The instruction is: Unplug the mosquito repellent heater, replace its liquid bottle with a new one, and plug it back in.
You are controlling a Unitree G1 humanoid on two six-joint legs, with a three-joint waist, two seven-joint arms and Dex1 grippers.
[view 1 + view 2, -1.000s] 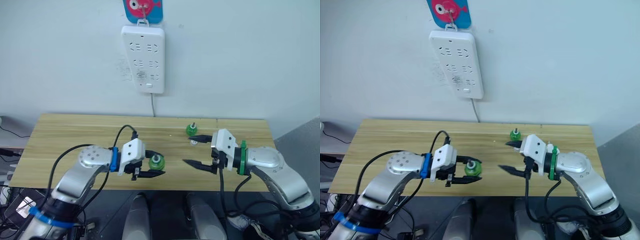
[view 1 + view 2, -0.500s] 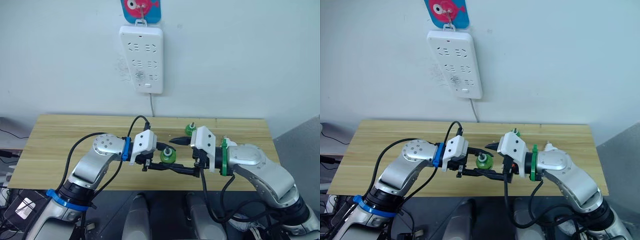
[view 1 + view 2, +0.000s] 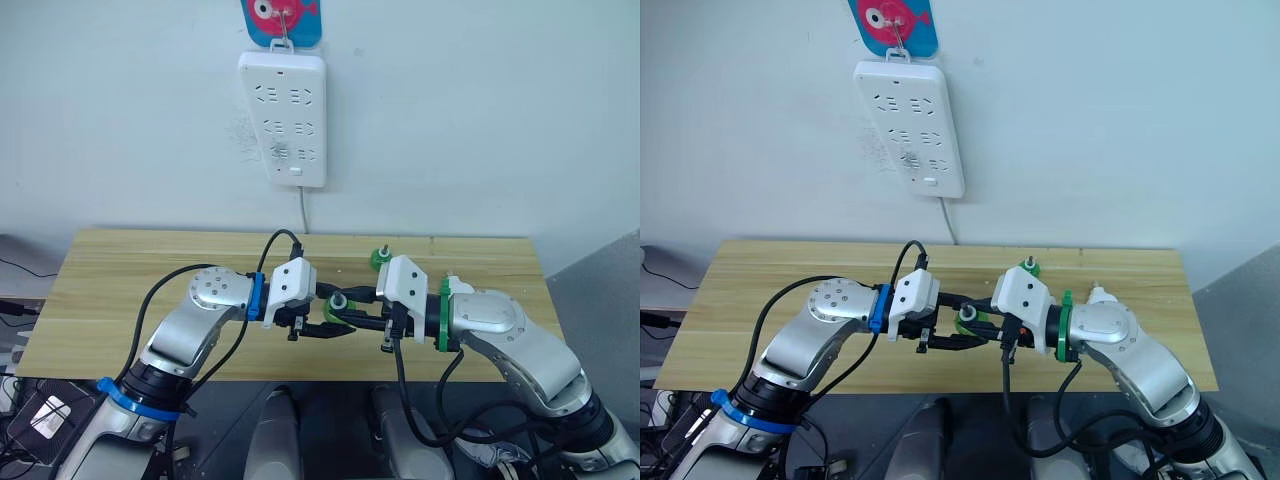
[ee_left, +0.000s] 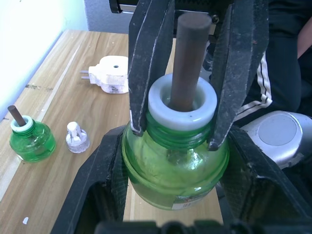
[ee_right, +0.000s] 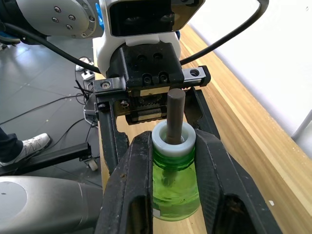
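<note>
We find both arms meeting over the near middle of the wooden surface [image 3: 130, 270]. The left end effector [image 3: 325, 322] is clenched on the body of a green liquid bottle [image 4: 175, 161], its black fingers [image 4: 97, 185] cupping the glass on either side. The right end effector [image 5: 174, 161] is clamped on the same bottle at its neck, just under the white collar [image 5: 174, 141], from which a dark wick [image 5: 175, 114] stands upright. The bottle hangs between the two, clear of the surface.

The mosquito repellent heater [image 4: 111, 74] lies unplugged on the surface toward the right, round hole upward and two prongs pointing sideways, partly hidden behind the right arm in the head views. A second green bottle [image 3: 381, 259] with its own wick stands upright on the far side of the surface, just beside the right arm. A small clear cap [image 4: 77, 138] rests between that bottle and the heater.

On the wall beyond, a white power strip [image 3: 284, 117] hangs from a hook, cord running down behind the surface
</note>
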